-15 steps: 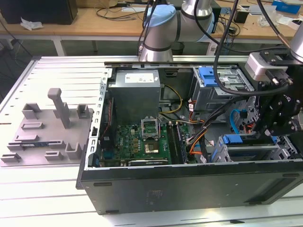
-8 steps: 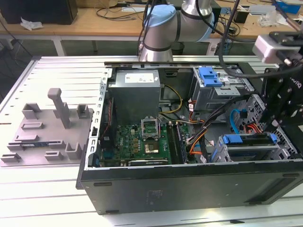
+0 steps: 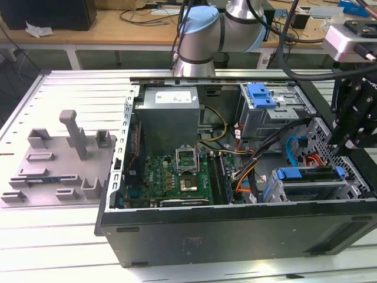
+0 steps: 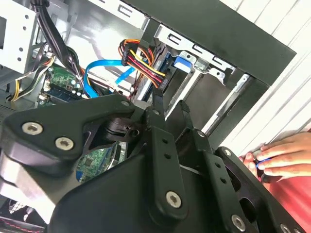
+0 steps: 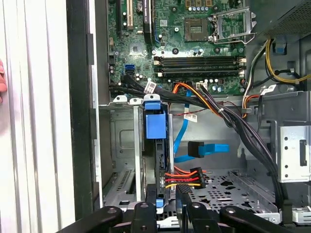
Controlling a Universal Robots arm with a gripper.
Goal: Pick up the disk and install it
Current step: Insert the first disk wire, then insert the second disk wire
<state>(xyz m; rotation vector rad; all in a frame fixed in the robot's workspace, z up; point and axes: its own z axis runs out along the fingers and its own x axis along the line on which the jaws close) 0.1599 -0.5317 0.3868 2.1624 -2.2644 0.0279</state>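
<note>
The disk (image 3: 306, 174) stands on edge in the drive cage at the front right corner of the open computer case (image 3: 235, 236), its blue carrier showing along the top. In the first wrist view the disk (image 5: 156, 125) runs edge-on between the cage walls, blue tab at its far end. My gripper (image 3: 341, 150) hangs just over the disk's end nearest the exterior view's right. In both wrist views the black gripper (image 5: 164, 196) (image 4: 170, 104) points into the cage, in line with the disk's near end.
A red, yellow and black power plug (image 5: 187, 177) and blue data cables (image 5: 209, 148) lie right beside the disk. A second cage with a blue latch (image 3: 262, 94) sits behind. A person's hand (image 4: 279, 153) rests outside the case. A grey fixture (image 3: 65, 156) lies on the table.
</note>
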